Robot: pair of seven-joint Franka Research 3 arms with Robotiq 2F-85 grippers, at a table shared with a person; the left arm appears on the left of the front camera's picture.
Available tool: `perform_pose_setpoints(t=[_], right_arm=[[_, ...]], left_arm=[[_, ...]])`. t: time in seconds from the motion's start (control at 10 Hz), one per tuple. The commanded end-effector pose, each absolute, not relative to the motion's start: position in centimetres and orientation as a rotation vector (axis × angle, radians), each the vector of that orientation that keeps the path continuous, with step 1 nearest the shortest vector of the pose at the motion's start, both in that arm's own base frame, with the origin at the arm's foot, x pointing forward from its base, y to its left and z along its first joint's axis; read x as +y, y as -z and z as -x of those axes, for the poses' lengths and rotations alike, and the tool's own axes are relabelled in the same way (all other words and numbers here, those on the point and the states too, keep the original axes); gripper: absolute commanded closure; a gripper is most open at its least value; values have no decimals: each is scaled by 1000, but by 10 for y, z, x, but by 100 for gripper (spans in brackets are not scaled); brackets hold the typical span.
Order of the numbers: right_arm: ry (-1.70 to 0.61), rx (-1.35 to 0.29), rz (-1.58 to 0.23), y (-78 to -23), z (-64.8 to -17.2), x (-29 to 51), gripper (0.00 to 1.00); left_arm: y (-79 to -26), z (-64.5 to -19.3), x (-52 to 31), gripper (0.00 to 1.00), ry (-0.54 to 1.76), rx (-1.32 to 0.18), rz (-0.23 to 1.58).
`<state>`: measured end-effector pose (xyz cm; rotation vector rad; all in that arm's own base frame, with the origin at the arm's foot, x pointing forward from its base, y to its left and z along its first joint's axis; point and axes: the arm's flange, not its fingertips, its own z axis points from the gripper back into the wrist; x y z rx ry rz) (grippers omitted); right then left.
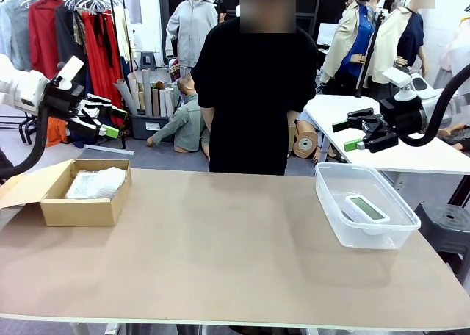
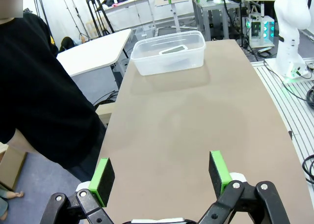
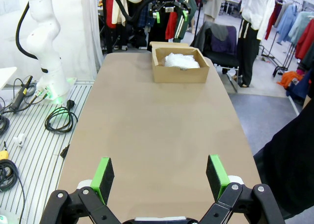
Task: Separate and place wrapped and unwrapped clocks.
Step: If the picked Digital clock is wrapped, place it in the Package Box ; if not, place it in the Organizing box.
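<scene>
Two wrapped bundles fill the cardboard box, the bare clock the clear tub; both jaws gape empty.

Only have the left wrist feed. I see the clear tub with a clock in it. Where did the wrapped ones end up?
Observer: The bubble-wrap bundles lie in the open cardboard box at the robot's left end of the table.
Operator: Anything loose on the table between box and tub?
Observer: No, the front view shows just the box and the clear tub with the bare clock inside.
Operator: Right gripper state?
Observer: The right gripper is open with nothing between its fingers, raised above the tub's end of the table.
Operator: Person in the way?
Observer: The person stands behind the far edge, hands not over the table.
</scene>
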<state>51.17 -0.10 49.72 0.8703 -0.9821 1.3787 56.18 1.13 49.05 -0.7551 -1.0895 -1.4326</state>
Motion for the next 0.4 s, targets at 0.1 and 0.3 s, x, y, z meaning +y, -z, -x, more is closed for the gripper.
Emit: perform_pose_setpoints(t=[0.1,0.3], right_arm=[[-1381,-985,-870,-499,-511,-1,0],[-1381,-985,-870,-499,-511,-1,0]], left_arm=[[-490,-562,12,0,1433,-1090,759],[-490,-562,12,0,1433,-1090,759]])
